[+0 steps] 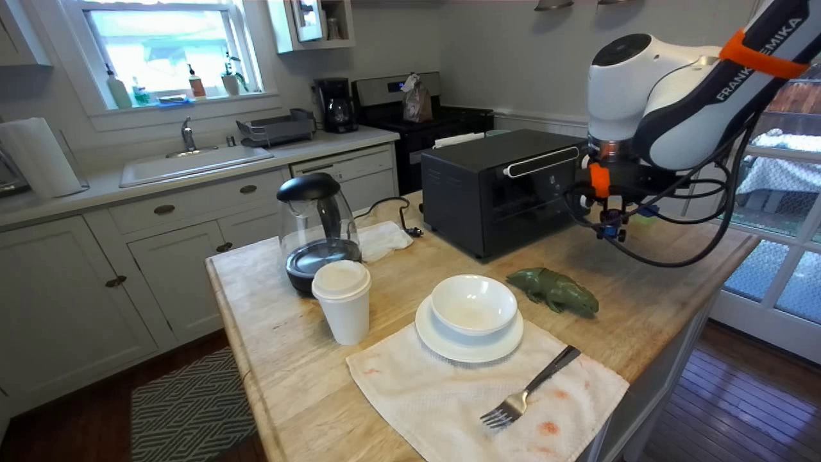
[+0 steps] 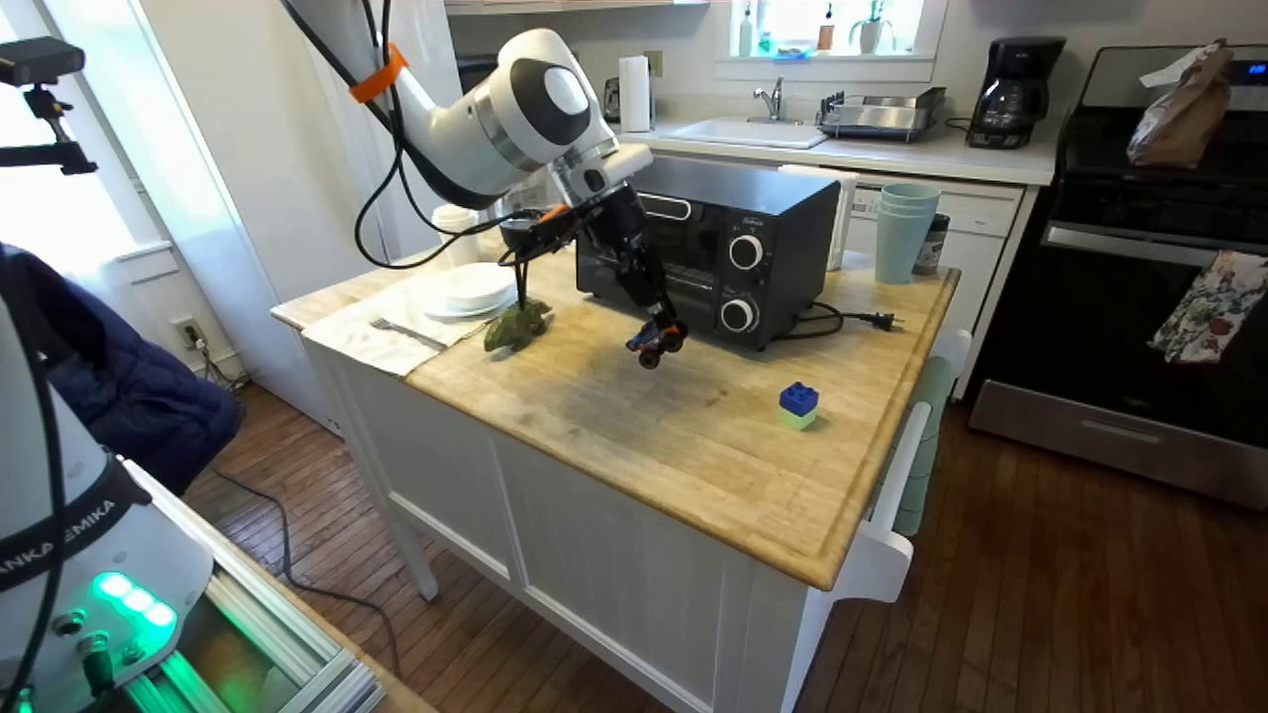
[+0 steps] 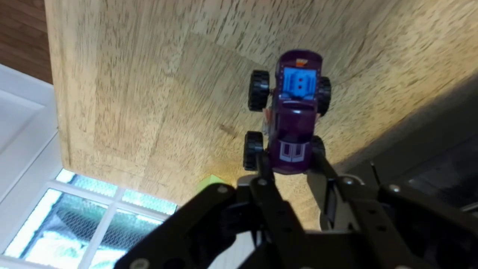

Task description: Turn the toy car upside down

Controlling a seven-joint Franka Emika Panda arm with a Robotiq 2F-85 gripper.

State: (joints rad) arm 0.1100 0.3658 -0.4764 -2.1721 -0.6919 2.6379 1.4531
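Toy car [image 3: 295, 116]: held in front of the toaster oven [image 1: 494, 196], on its door side; appears raised off the tabletop [image 2: 684, 446]
Car's stance: roof side up, facing the wrist camera; the black wheels [image 2: 649, 358] are its lowest part in an exterior view
Car's colours: dark purple body, bright blue bed at 1 end, pale printed panel at the opposite end
Jaws: drawn in on the toy car, 1 on each side of its body at the pale-panel end; the gap between them is about as wide as that body
Arm [image 2: 525, 119]: reaches over the tabletop, its wrist before the toaster oven's door
Blue block [image 2: 798, 398]: sits on 1 pale green block [image 2: 796, 420], in front of the toaster oven and out toward its knob end
Green object [image 1: 553, 292]: on the tabletop near the toaster oven's front corner, at the end away from the knobs [image 2: 745, 253]
Bowl [image 1: 474, 301]: stands on 1 plate [image 1: 471, 354], past that same end of the toaster oven
Fork [image 1: 542, 377]: lies on the stained cloth [image 1: 442, 404], farther from the toaster oven than the plate
Kettle [image 1: 321, 231]: glass with a black lid, off the toaster oven's end away from the knobs
Lidded cup [image 1: 343, 311]: white and upright, at the same end of the toaster oven
Teal cups [image 2: 903, 238]: stacked, past the toaster oven's knob end
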